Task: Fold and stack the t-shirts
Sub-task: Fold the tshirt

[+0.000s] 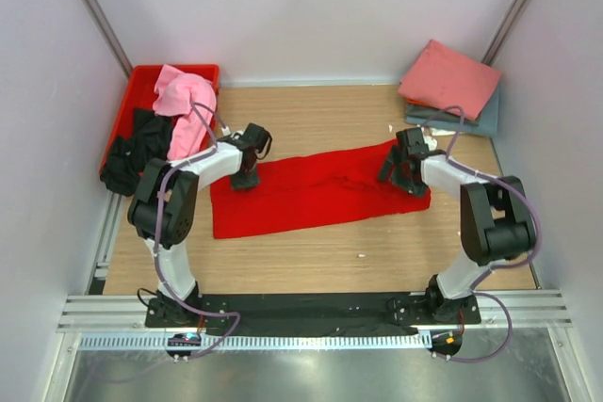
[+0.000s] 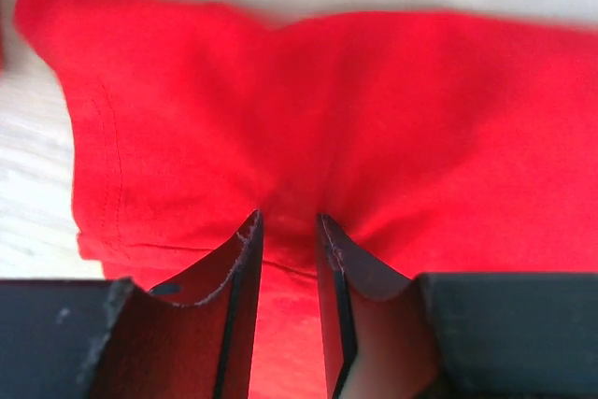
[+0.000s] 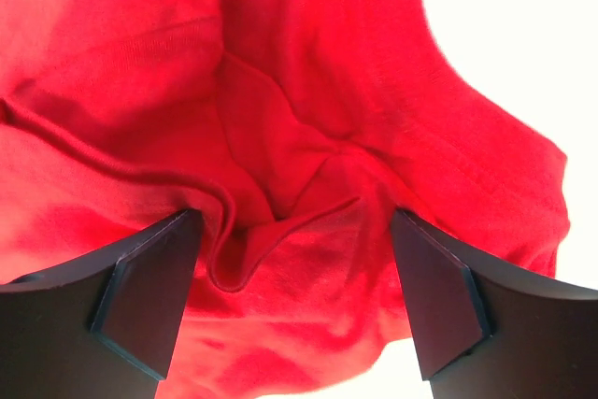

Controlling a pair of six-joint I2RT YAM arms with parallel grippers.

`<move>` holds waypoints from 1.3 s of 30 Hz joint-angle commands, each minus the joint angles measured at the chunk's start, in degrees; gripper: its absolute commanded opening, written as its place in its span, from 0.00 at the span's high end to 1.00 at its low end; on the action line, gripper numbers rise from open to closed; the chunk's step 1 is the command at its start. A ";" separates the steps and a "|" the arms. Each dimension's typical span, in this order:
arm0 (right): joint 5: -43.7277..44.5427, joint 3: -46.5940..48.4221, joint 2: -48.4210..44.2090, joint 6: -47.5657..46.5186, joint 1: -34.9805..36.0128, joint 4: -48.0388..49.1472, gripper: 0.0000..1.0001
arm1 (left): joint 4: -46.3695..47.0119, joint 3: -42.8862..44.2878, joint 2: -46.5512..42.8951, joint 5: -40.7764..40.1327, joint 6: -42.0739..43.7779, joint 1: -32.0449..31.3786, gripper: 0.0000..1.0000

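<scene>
A bright red t-shirt (image 1: 320,190) lies spread in a long band across the middle of the table. My left gripper (image 1: 247,174) is at its far left edge, jaws nearly together over the red cloth (image 2: 280,119) with nothing pinched between them (image 2: 288,226). My right gripper (image 1: 400,168) is at the shirt's right end, jaws wide open (image 3: 294,221), straddling a rumpled fold of red cloth (image 3: 280,165) and holding nothing. A salmon pink shirt (image 1: 450,77) lies folded on a grey-blue shirt (image 1: 485,120) at the back right.
A red plastic crate (image 1: 141,77) stands at the back left, with a light pink shirt (image 1: 179,101) and a black shirt (image 1: 132,152) spilling over its near side. White walls enclose the table on three sides.
</scene>
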 commanded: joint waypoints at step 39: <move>-2.05 82.23 39.44 -15.08 8.59 -4.11 0.00 | -27.10 0.07 -27.22 -5.70 -25.41 -43.36 0.60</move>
